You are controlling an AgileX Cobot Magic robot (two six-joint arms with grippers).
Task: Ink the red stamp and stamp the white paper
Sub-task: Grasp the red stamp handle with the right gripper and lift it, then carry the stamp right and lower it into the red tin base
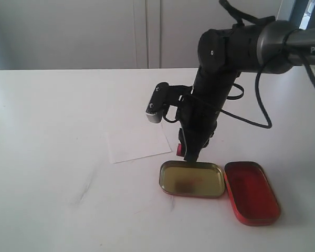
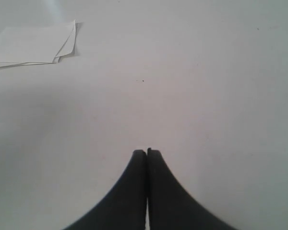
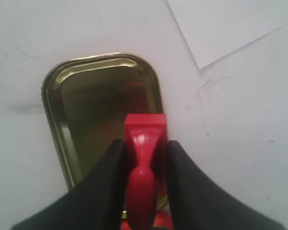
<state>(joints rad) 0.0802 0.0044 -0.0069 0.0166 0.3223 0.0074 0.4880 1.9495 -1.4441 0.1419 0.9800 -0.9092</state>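
Holding red stamp [image 3: 144, 143], over gold tin [image 3: 52, 110] (smudged btm)

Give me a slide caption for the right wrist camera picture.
Right gripper clamps the red stamp over the gold tin half, a corner of the white paper nearby.

Setting: robotics lab or test bench, indoors. Evidence: scuffed plain white tabletop [image 1: 52, 173] beneath the right gripper [image 1: 190, 156]; black cabled robot arm [image 1: 220, 58], lettered on its grey tube [image 1: 275, 39], carrying a small camera [image 1: 156, 105] beside the gripper; pale flat-panelled wall or cabinet fronts [image 1: 68, 31] behind the arm.
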